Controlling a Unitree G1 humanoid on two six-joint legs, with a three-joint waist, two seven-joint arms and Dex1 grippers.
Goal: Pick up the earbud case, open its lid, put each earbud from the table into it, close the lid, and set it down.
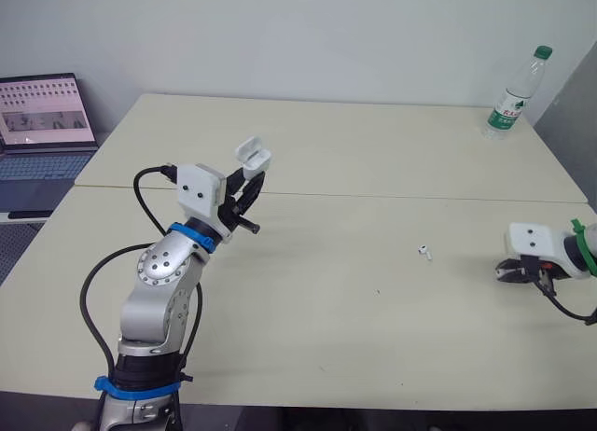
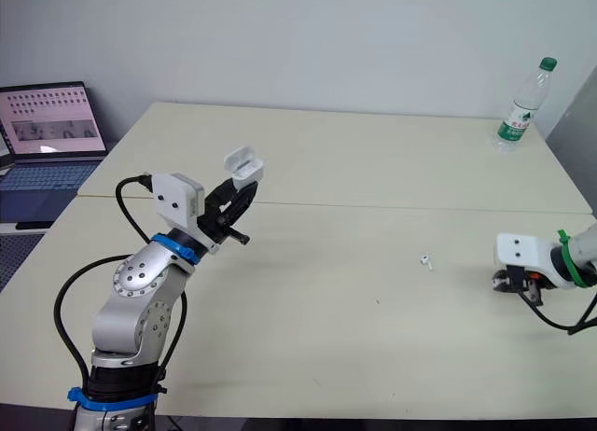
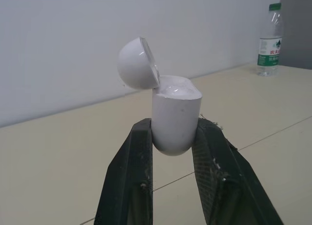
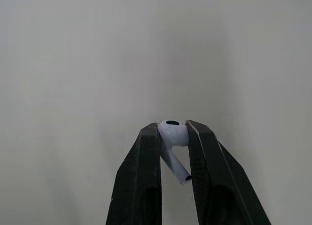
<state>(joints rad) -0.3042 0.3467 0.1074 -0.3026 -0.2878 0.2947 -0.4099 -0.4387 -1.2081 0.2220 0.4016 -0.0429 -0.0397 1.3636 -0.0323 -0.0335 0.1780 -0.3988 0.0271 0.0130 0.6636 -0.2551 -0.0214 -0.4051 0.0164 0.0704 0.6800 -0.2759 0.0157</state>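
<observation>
While the right fingers [image 4: 146, 161], low over the bench [image 1: 373, 338] at near right, were clamped on one earbud [image 4: 172, 133] by its head, w/ the 2nd earbud [image 1: 424, 253] loose mid-bench and the left fingers [image 3: 139, 161] farther back gripping the raised, lid-open earbud case [image 3: 175, 118], a misaligned insertion could prob. knock either free.

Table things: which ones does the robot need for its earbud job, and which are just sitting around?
For the job: earbud case, lid open, in the left gripper; held earbud in the right gripper; loose earbud on the table.

Just lying about: water bottle at the table's far right corner; laptop off to the left.
</observation>
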